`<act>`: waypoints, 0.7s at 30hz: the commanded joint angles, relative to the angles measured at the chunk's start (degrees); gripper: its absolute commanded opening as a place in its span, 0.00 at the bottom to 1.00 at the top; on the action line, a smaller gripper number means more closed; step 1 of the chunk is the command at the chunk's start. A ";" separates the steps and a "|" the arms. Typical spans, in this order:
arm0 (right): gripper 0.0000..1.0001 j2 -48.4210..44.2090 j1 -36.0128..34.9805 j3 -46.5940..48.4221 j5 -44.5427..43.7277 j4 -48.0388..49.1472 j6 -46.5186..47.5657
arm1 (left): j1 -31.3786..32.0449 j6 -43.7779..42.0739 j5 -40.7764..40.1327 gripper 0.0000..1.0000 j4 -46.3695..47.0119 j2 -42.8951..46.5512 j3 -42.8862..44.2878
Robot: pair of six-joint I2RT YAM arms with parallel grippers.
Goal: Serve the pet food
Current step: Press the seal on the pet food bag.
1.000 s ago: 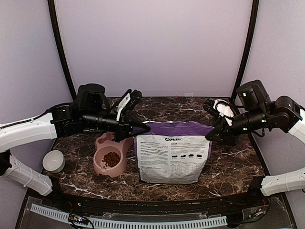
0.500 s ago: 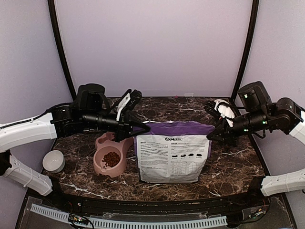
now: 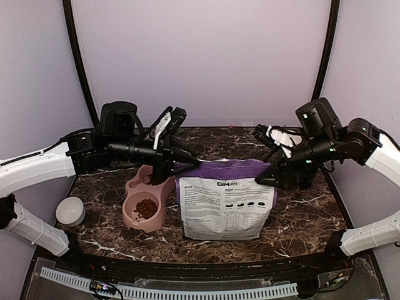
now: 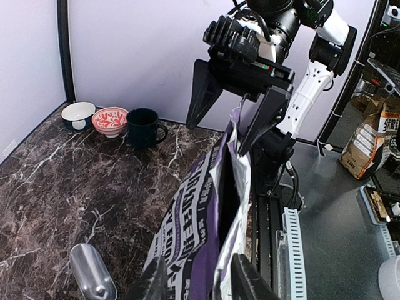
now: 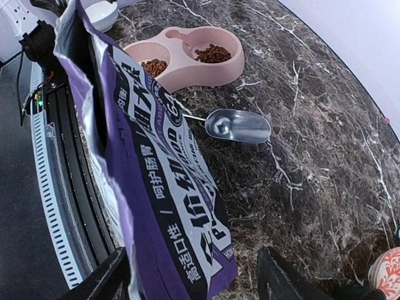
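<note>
Right arm (image 3: pixel 340 147) swung inward; marble table (image 3: pixel 303 219), lilac walls (image 3: pixel 206 56).

You were working in a robotics lab cell. A marble-patterned table (image 3: pixel 300 219) stood boxed in by plain lilac backdrop walls (image 3: pixel 200 62) on black poles (image 3: pixel 80 69). A slotted cable duct (image 3: pixel 187 292) ran along its near edge, and a black shelving rack (image 4: pixel 375 37) stood beside it.

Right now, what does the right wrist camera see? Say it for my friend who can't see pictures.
A purple-and-white pet food bag stands tall on the left of a dark marble table. Beside it lies a shiny metal scoop, and farther off a pink double bowl holds brown pet food in both cups.
</note>
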State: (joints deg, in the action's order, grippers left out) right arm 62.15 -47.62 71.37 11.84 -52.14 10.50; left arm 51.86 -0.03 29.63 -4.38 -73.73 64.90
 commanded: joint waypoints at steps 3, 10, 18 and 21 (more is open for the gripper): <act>0.68 3.35 0.26 3.86 5.69 5.29 2.25 | -0.35 -0.30 3.20 0.39 0.60 -3.17 3.90; 0.60 6.85 0.24 5.07 9.63 6.98 3.16 | 0.21 -0.90 4.82 0.39 0.21 -7.45 7.18; 0.18 7.64 0.20 4.78 10.57 7.04 3.57 | 1.14 -2.02 3.75 0.05 -1.04 -9.38 9.19; 0.00 6.76 0.20 4.27 9.90 7.11 3.47 | 1.23 -2.16 2.56 0.00 -1.14 -8.71 8.74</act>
State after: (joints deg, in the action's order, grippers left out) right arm 69.67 -47.22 75.22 20.84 -47.53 13.67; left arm 52.36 -1.56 33.78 -5.96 -82.54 72.47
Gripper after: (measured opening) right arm 0.069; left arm 0.014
